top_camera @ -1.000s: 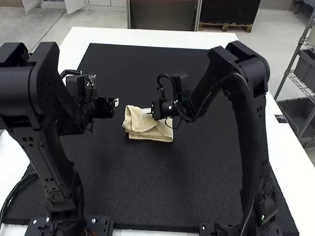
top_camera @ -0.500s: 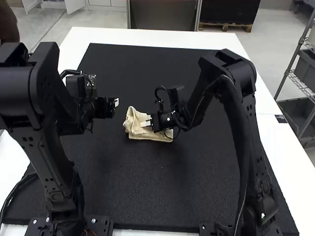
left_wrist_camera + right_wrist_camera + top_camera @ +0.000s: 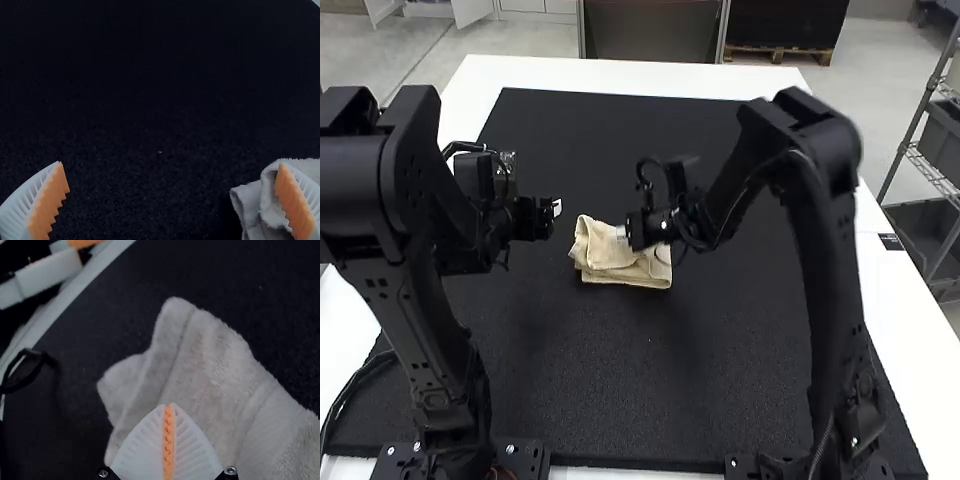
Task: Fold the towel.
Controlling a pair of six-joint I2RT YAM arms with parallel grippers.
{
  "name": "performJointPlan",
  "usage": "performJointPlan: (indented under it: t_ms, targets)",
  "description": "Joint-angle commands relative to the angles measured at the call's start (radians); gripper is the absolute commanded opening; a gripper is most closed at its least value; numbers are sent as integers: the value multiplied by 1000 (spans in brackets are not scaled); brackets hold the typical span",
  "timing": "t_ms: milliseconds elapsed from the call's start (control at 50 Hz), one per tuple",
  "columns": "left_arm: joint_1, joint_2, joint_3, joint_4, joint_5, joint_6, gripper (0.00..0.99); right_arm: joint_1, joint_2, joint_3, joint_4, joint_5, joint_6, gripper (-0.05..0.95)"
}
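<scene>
High view: beneath the closed right gripper [image 3: 169, 405], with the left gripper [image 3: 170, 163] spread wide, the folded towel [image 3: 603, 256] is laid on the black mat [image 3: 650, 385], probably soft, light and best pinched by an edge.

two arms [image 3: 828, 260], one towel [image 3: 605, 255], one mat [image 3: 620, 390]

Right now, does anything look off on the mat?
Slightly: the towel is folded, but its layers stagger instead of lining up at the end nearest the left tool, so it looks untidy.
</scene>
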Motion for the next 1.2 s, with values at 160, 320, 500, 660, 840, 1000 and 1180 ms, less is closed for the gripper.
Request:
performJointPlan:
  t_ms: [160, 320, 500, 660, 840, 1000, 1180]
  targets:
    - [0, -25, -13, 13, 14, -10, 964, -53, -236, -47, 10, -13, 49, -20]
    - [0, -25, -13, 15, 14, -11, 964, -90, -337, -93, 17, -14, 75, -20]
    - [0, -29, -10, 24, 14, -13, 964, -130, -447, -177, 54, -19, 86, -20]
    - [0, -68, -2, 63, 13, -37, 964, -174, -570, -262, 105, -45, 117, -20]
    - [-28, -149, 23, 32, 13, -62, 964, -243, -694, -326, 120, -45, 123, -20]
    - [-73, -269, 38, 38, -12, -77, 964, -323, -826, -383, 126, -42, 123, -20]
    - [-146, -417, 79, -14, -90, -88, 964, -438, -958, -437, 117, -75, 140, -20]
